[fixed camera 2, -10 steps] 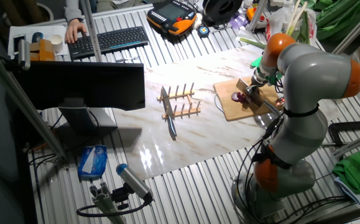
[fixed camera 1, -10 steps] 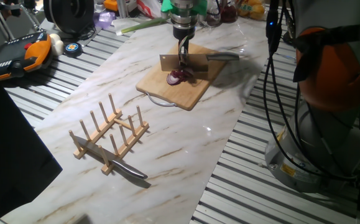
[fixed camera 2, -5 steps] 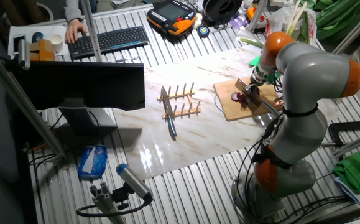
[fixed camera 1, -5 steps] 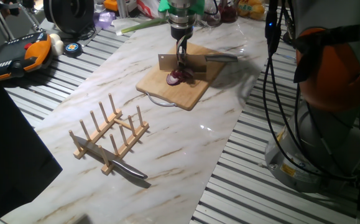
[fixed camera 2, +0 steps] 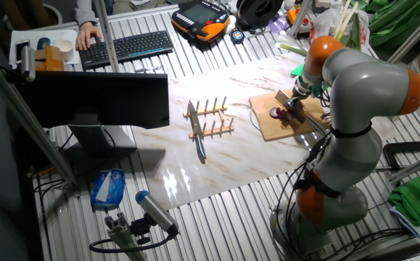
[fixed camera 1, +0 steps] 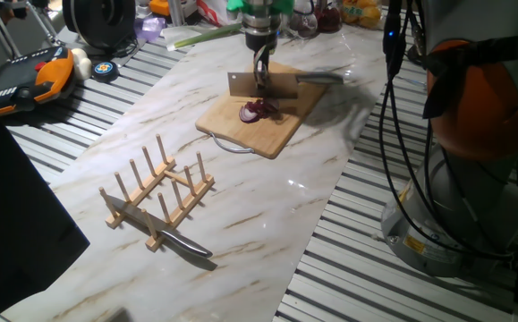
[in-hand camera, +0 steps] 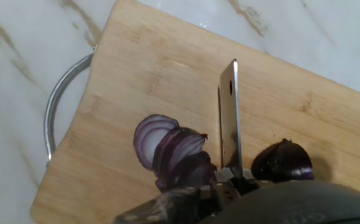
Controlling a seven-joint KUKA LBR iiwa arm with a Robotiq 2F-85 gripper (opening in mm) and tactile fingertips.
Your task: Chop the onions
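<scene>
Marble table (fixed camera 1: 267,192) – wooden cutting board (in-hand camera: 148,68) carrying onion slices (in-hand camera: 170,152); gripper (fixed camera 1: 260,79) clenched on cleaver (fixed camera 1: 263,85).

The fanned purple onion slices (in-hand camera: 170,152) show pale violet rings edged in darker purple, while the rounded uncut onion piece (in-hand camera: 282,163) to their right is a glossy, very dark purple-red. Both lie on a light tan bamboo cutting board (in-hand camera: 136,74) with fine straight grain and a silver wire handle (in-hand camera: 55,118) at its left. The flat steel cleaver blade (in-hand camera: 230,118) is bright grey. Beneath is a white marble-patterned tabletop (fixed camera 1: 267,206) veined in brown-gold. Nearer stands a pale natural wooden peg rack (fixed camera 1: 156,192).
</scene>
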